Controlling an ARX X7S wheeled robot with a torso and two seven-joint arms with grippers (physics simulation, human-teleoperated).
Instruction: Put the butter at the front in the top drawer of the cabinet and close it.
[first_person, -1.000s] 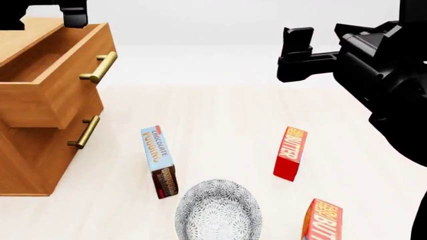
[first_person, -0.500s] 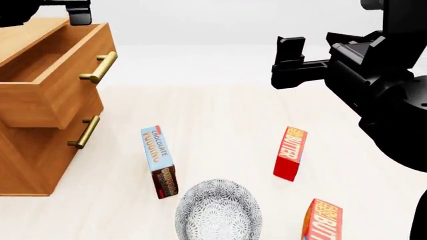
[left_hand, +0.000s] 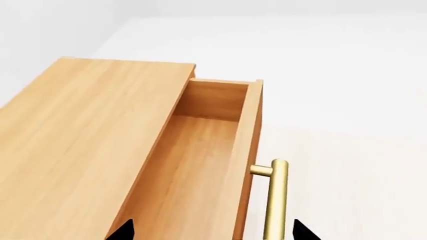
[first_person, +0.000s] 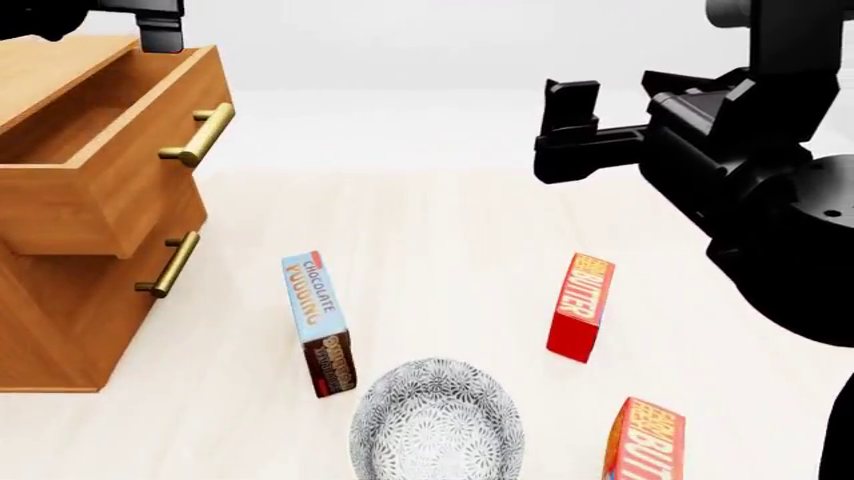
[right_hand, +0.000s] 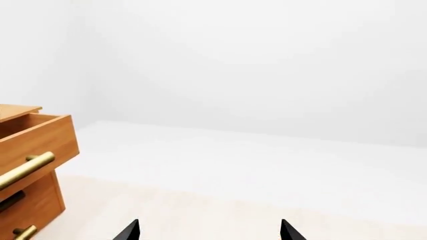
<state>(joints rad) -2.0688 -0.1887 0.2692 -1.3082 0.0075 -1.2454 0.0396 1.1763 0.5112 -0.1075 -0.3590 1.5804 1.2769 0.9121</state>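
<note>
Right gripper (first_person: 571, 130): black, held up in the air over the pale floor, fingers spread wide, nothing held.
Left gripper (left_hand: 210, 231): only two black fingertips are seen, spread wide above the open drawer, nothing held.
Top drawer (first_person: 127, 160): orange-brown wood with a brass bar handle, pulled out of the big wooden cabinet (first_person: 54, 320).
Butter (first_person: 649, 443): small red carton with yellow letters, seen at the front by the patterned grey bowl (first_person: 437, 420).
Second red butter carton (first_person: 581, 305): placed farther back.
Blue-and-brown pudding box (first_person: 318, 322): left of the bowl.
</note>
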